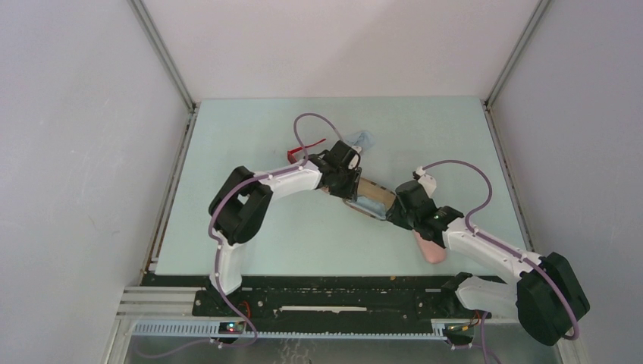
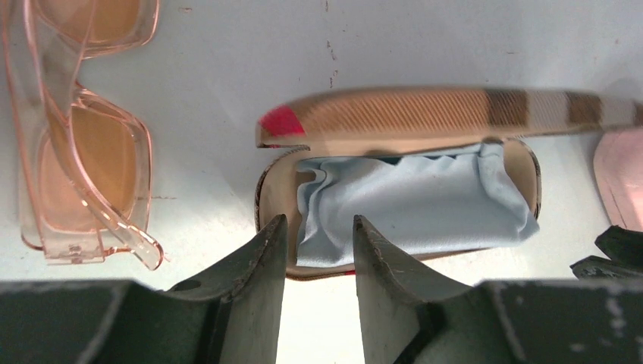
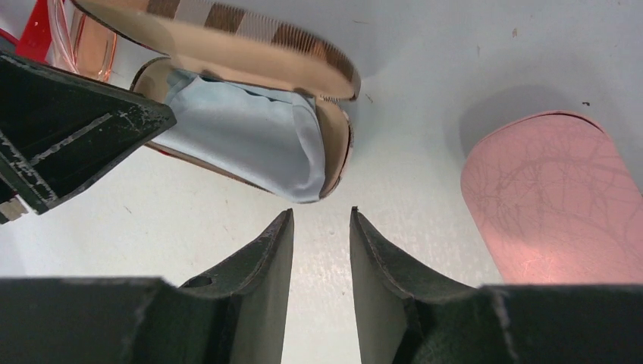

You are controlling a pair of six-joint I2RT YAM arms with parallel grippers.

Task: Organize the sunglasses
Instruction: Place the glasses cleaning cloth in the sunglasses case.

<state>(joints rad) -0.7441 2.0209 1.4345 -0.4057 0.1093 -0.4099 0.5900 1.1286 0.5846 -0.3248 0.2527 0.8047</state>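
The orange-tinted sunglasses [image 2: 76, 152] lie folded on the table, left of my left gripper. A corner of the red sunglasses [image 1: 302, 154] shows beyond my left arm, and their frame [image 3: 30, 38] appears at the top left of the right wrist view. My left gripper [image 2: 318, 222] is open at the near rim of the open plaid case [image 2: 409, 201], with nothing pinched between its fingers. At the other end of the same case [image 3: 250, 129] my right gripper [image 3: 322, 214] is open, just short of it, over bare table.
A pale blue cloth [image 2: 425, 205] fills the plaid case, whose lid [image 2: 455, 114] stands raised. A pink case [image 3: 546, 197] lies right of my right gripper. Another blue cloth [image 1: 365, 139] lies behind my left wrist. Walls enclose the table on three sides.
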